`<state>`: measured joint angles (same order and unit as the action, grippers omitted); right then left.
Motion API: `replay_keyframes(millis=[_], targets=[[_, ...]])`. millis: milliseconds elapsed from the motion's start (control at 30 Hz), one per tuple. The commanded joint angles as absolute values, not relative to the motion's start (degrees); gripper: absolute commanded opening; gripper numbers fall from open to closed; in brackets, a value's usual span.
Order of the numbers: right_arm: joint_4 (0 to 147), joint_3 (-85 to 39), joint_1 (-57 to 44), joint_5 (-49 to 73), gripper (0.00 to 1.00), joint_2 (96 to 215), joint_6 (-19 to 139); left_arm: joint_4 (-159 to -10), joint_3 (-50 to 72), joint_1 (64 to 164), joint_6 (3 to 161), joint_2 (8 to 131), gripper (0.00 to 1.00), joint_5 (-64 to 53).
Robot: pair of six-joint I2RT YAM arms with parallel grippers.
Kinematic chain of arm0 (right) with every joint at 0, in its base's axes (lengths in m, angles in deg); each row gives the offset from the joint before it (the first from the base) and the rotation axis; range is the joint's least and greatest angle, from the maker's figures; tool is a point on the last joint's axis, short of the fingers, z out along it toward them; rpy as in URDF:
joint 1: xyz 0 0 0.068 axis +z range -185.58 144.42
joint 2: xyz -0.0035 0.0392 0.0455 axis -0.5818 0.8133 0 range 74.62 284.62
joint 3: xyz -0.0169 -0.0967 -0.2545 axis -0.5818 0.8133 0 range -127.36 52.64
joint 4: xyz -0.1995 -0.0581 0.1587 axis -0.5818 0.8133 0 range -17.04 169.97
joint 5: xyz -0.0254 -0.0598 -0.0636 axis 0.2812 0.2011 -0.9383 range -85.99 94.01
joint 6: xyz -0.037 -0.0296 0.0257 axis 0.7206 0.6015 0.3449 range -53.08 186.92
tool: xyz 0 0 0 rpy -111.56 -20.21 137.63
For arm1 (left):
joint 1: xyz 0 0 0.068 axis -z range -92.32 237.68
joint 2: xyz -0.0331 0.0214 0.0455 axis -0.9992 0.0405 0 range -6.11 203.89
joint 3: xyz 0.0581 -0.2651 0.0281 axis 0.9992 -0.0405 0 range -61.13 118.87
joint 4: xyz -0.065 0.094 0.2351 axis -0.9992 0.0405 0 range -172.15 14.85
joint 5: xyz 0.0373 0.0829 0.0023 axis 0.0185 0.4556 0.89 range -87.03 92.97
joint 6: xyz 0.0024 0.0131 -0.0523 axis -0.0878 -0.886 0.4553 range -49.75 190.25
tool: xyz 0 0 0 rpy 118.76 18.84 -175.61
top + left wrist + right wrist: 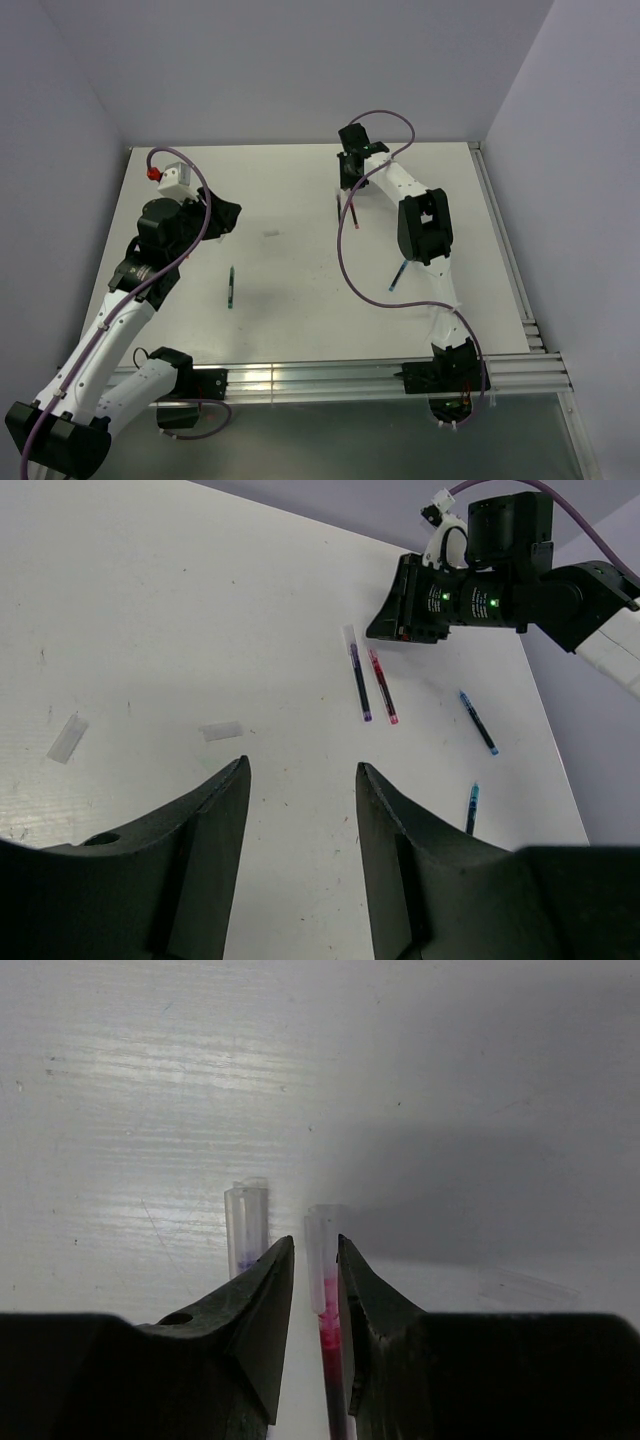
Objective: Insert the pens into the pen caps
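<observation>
The right gripper [315, 1242] is low over the desk [290, 180], out at 1 o'clock in the top view. The red pen [329, 1335] lies flat between its two fingers. The fingers are a little apart. A thin strip of desk shows between one finger and the pen, so I think the pen is loose, not squeezed. The gripper sits so low because the pen is thin and flat on the desk.

The red pen's cap [321, 1230] is a small clear tube. The pen's tip is inside it, and pink shows through the wall. I think this pen is done. At 9 o'clock of it, in the right wrist view, lies the dark blue pen's cap [246, 1220], with a bit of purple tip inside. The dark blue pen [359, 685] lies side by side with the red one, close but not touching.

The left gripper [302, 770] hangs above the desk with its fingers wide apart and nothing in them. I think it waits for its turn. In its own view, one empty cap [221, 731] lies at 11 o'clock of it, and the other empty cap [68, 738] lies at 9 o'clock. Both hold nothing. The blue pen [478, 722] and the light blue pen [472, 808] lie at 2 o'clock, and I can see no cap on them. I think they need the empty caps.
</observation>
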<state>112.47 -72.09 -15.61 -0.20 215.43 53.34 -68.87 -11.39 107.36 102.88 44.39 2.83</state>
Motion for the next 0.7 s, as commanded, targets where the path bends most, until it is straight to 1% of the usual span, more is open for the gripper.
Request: replay_keyframes(millis=[0, 133, 233, 433, 467, 567, 667], targets=[[112.96, -73.49, -16.33, -1.96, 0.32, 212.79, 53.74, -69.84, -10.41, 107.19, 102.42, 44.17, 0.52, 2.0], [112.96, -69.98, -17.99, -3.45, 0.32, 205.34, 53.56, -70.02, -10.5, 107.19, 102.42, 43.55, 0.52, 1.74], [112.96, -63.66, -19.57, -4.34, 0.33, 198.58, 52.86, -70.1, -10.41, 107.19, 102.6, 43.38, 0.52, 1.04], [109.36, -44.95, -24.15, -6.71, 0.33, 187.41, 51.19, -70.11, -10.24, 107.37, 103.12, 42.67, 0.52, -0.02], [108.74, -40.4, -25.11, -6.8, 0.33, 186.34, 51.02, -70.19, -10.24, 107.37, 103.13, 42.67, 0.52, -0.19], [105.67, -32.74, -26.26, -6.8, 0.33, 183.52, 50.14, -70.19, -10.15, 107.45, 103.48, 42.94, 0.52, -0.9], [104.43, -28.5, -27.49, -8.03, 0.32, 182.9, 49.87, -70.11, -10.15, 107.45, 103.65, 43.29, 0.51, -1.6]])
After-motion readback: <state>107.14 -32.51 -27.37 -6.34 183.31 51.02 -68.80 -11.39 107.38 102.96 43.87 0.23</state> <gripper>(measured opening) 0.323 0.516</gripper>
